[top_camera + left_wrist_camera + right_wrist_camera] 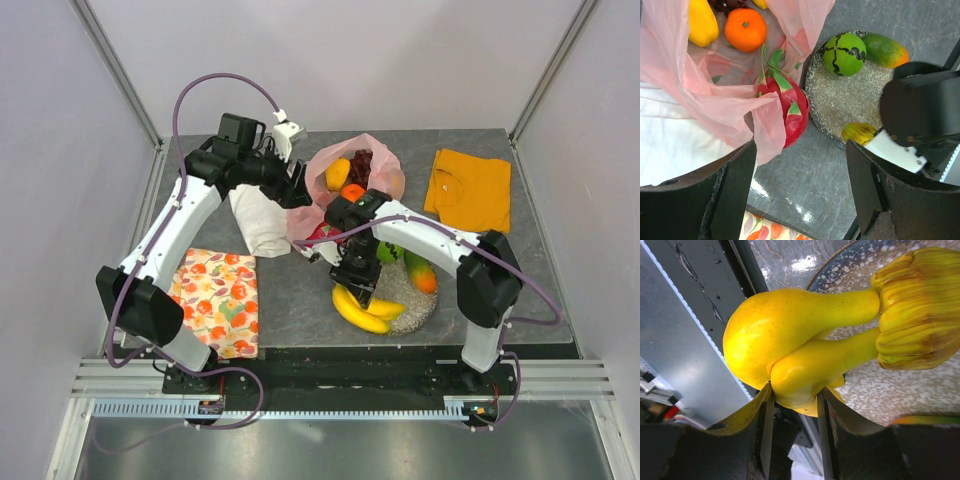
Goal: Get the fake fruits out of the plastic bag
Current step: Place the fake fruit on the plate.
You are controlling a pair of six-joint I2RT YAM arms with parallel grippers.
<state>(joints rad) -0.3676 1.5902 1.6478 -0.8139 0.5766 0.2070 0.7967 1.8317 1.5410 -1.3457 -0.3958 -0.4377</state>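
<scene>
The pink plastic bag (385, 165) lies open at the back middle of the table. Inside it are a yellow fruit (338, 172), an orange (352, 191) and dark grapes (360, 160). At its mouth, the pink dragon fruit (790, 107) is partly draped by the bag (685, 90). My left gripper (800, 165) hovers open beside the bag's mouth with nothing between its fingers. My right gripper (794, 390) is shut on the yellow banana bunch (805, 340), at the near left rim of the glittery dish (415, 312). A green round fruit (844, 54) and a mango (885, 50) lie on the dish (850, 100).
A white cloth (260, 222) lies under the bag's left side. A fruit-patterned cloth (215, 300) is at the near left and a folded orange cloth (468, 188) at the back right. The two arms sit close together over the middle.
</scene>
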